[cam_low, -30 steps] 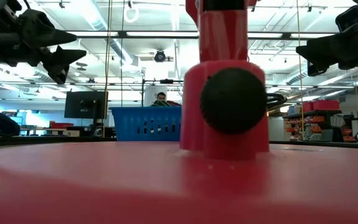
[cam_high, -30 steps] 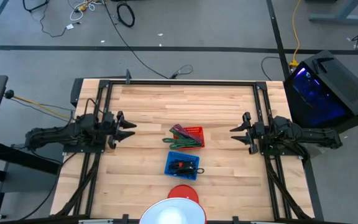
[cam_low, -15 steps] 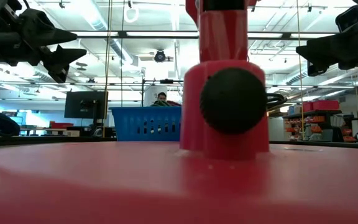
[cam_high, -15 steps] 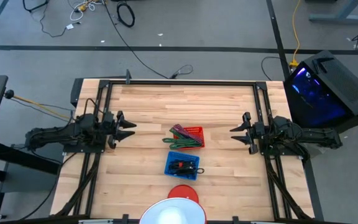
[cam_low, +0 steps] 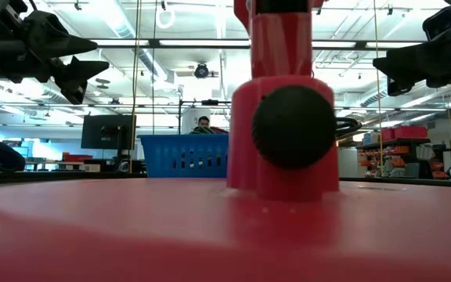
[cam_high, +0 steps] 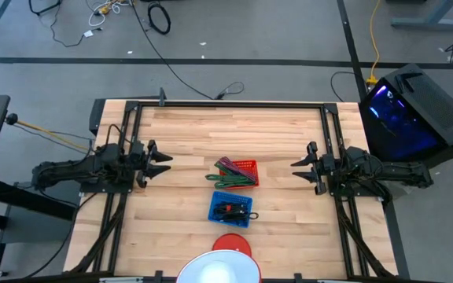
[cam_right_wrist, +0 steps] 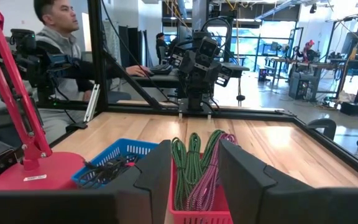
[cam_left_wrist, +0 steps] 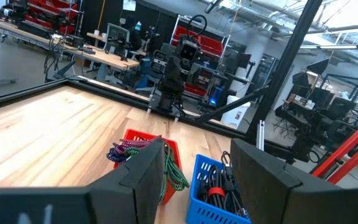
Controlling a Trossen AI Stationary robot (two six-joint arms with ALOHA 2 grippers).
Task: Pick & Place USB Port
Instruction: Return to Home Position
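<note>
Start with the desk (cam_high: 289,141), wide and wooden, flanked by both arms at its side edges. Find the red bin (cam_high: 244,167) near its middle and the blue bin (cam_high: 230,208) just beside it, holding dark cables. See in the red bin the green USB cables (cam_high: 226,180) and the pink USB cable (cam_high: 227,164), looped in bundles and spilling over one rim. Judge them light, limp and springy, likely to sag and snag on a bin wall; best pinched across the thick middle of a coil, not by a loose end or a plug. Note the left gripper (cam_high: 166,163) raised by the left edge and the right gripper (cam_high: 295,170) by the right edge, both well apart from the bins. Read the fingers (cam_left_wrist: 145,177) of each as part open, clasping nothing, touching nothing.
</note>
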